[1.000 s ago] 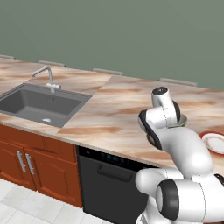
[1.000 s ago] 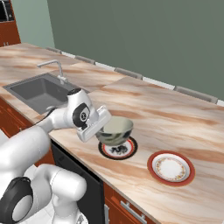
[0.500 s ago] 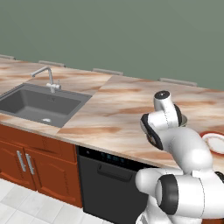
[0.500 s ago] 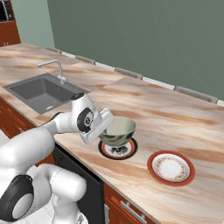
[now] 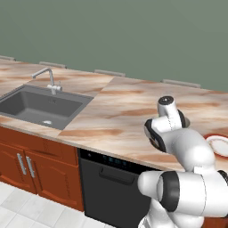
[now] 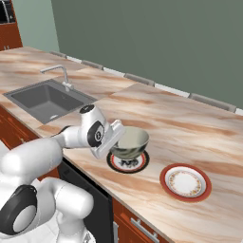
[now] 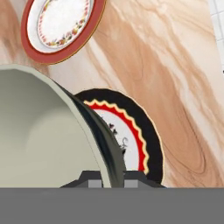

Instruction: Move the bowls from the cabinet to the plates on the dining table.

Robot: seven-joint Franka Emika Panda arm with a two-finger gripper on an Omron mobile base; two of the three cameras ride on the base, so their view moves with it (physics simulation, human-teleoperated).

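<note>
One white robot arm reaches forward over the long marble table, its elbow bent and its hand tipped down. Its jaws are nearly closed, pinching the rim of a bowl; in the hand view the rim runs straight down between the two dark finger tips. The bowl is green with dark patches outside and pale cream inside. It sits level directly above the black-rimmed plate; whether it touches the plate cannot be told. That plate has a red and yellow zigzag ring and a white patterned centre. Just beside it, to the right in the right base view, lies a red-rimmed plate with a white centre. Well to the left are a sunken grey sink and its faucet. A black dishwasher sits below the table edge.
</note>
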